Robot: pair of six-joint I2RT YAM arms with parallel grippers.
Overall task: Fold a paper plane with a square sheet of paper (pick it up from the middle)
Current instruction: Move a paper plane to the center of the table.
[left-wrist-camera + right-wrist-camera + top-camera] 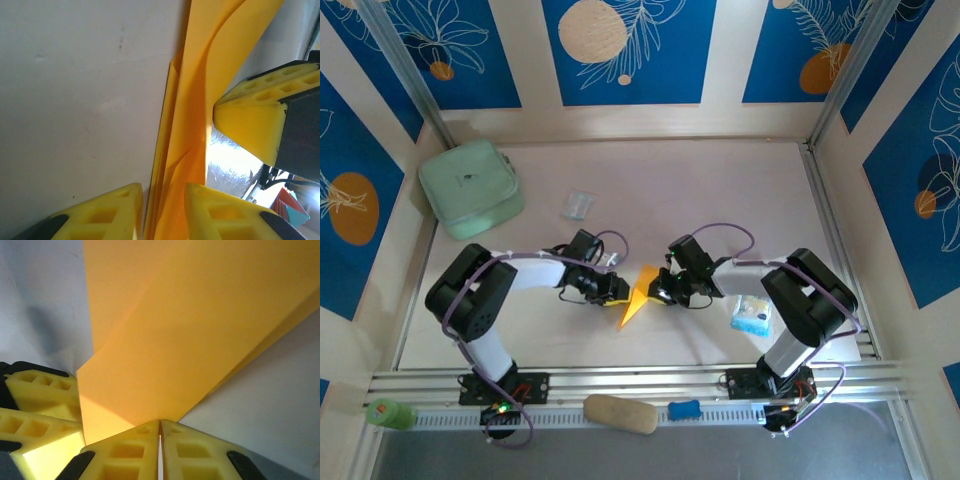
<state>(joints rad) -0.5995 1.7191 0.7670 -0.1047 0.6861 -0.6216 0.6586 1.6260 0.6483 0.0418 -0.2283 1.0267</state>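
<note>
Folded paper (pixel 637 297) sits mid-table (pixel 720 190), point aimed near-left, long axis slanting far-right. Left tool (pixel 613 290) straddles its left side, right tool (pixel 661 290) is pinched on its right edge. Both arms equally near.

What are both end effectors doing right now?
Left end effector: orange paper between its fingers; clamped or not cannot be told.
Right end effector: closed on the orange paper.

Pale table (pixel 720 180): mint-green pouch (pixel 470 188), clear wrapper (pixel 577 205)
</note>
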